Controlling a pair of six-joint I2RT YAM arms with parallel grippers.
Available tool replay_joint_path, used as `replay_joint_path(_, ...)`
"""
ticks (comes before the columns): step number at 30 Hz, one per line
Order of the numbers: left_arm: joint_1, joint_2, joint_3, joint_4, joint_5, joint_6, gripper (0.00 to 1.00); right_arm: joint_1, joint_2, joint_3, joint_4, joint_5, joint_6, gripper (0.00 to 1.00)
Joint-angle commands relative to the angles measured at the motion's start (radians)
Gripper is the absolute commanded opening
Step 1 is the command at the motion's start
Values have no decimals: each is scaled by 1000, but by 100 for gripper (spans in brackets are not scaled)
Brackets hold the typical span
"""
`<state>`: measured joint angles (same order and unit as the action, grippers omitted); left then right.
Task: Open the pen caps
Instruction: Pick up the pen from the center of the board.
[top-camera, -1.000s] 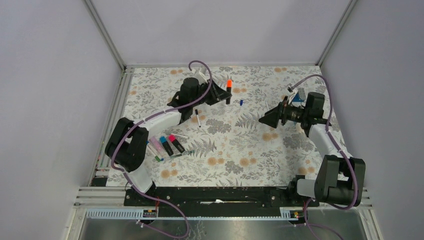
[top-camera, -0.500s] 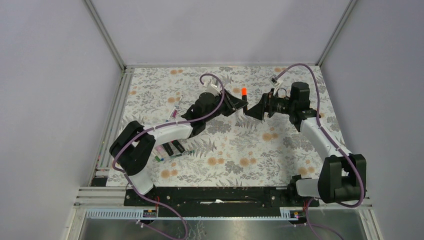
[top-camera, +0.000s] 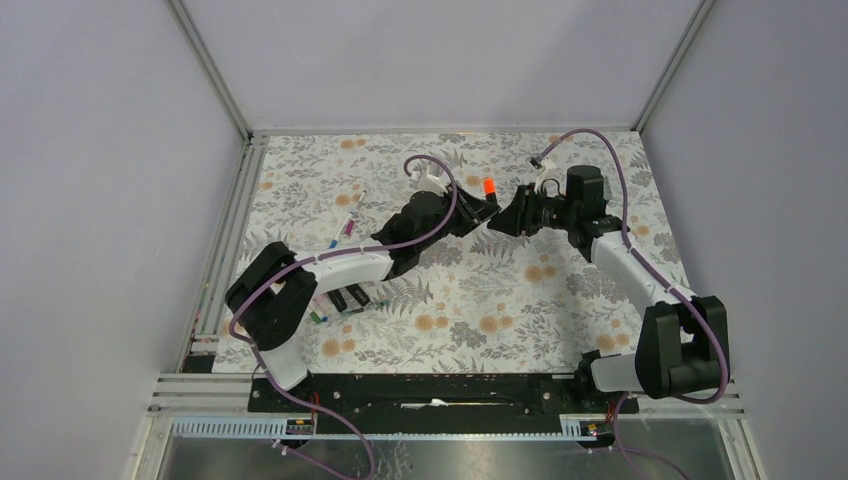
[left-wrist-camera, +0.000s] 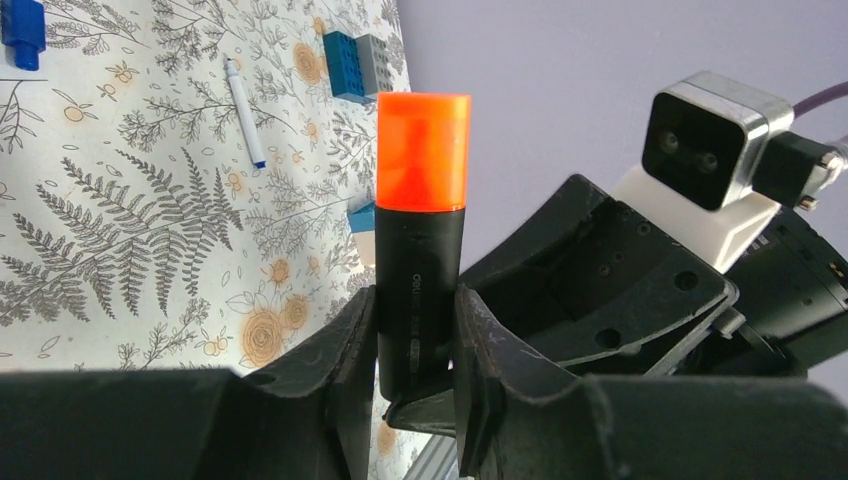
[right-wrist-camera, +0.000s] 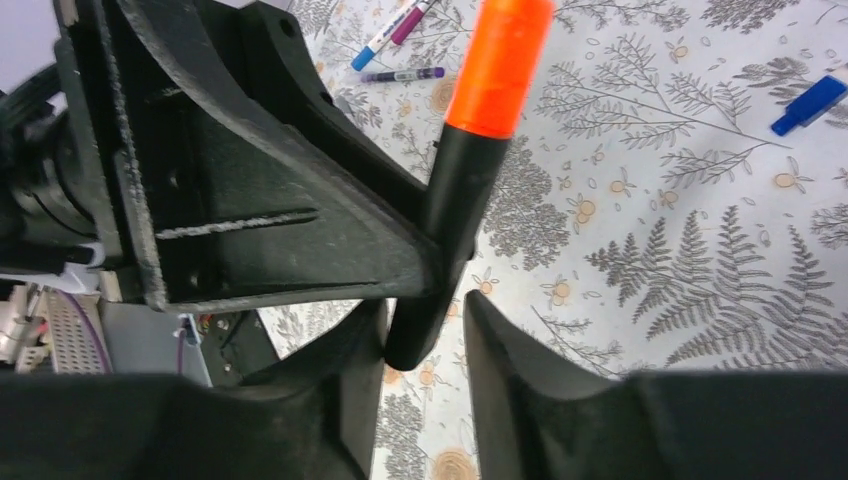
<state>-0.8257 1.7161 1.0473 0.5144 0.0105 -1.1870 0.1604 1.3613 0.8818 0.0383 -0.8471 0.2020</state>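
Observation:
My left gripper (left-wrist-camera: 417, 330) is shut on the black barrel of a chunky highlighter (left-wrist-camera: 420, 270), held upright above the table. Its orange pen cap (left-wrist-camera: 423, 150) is on and sticks up past the fingers. In the top view the cap (top-camera: 488, 185) sits between the left gripper (top-camera: 478, 211) and the right gripper (top-camera: 507, 220), which meet nose to nose. My right gripper (right-wrist-camera: 425, 335) has its fingers on either side of the barrel's bottom end (right-wrist-camera: 412, 345). One finger is close against the barrel and a gap shows at the other. The cap (right-wrist-camera: 500, 65) points away from it.
A cluster of capped highlighters and pens (top-camera: 338, 292) lies at the left near the left arm. Thin pens (right-wrist-camera: 395, 30) lie further back. A loose blue cap (right-wrist-camera: 810, 103) and a blue and grey block (left-wrist-camera: 350, 55) rest on the floral mat, with a white pen (left-wrist-camera: 243, 98) nearby.
The left arm has carried the orange-capped highlighter to the right, and the right arm has swung in to meet it. The right jaws have narrowed from wide open around the barrel's end.

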Motion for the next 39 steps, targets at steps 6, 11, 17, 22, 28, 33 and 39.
replay_joint_path(6,-25,17,65,52,-15,-11,3,8,7,46,34,81,7,4)
replay_joint_path(11,-22,-26,30,70,-15,30,25,-2,-19,32,-2,22,-60,0)
replay_joint_path(17,14,-70,47,12,32,131,66,-61,-61,-20,25,-144,-97,0)
replay_joint_path(22,44,-154,47,-90,-4,290,87,-80,-88,-70,62,-249,-105,0)
replay_joint_path(28,76,-286,10,-144,-52,474,99,-89,-110,-96,82,-342,-123,0)
replay_joint_path(33,134,-372,-53,-111,-32,520,99,-110,-142,-124,78,-397,-151,0)
replay_joint_path(39,273,-406,-127,19,219,425,99,-140,-159,-150,74,-431,-188,0)
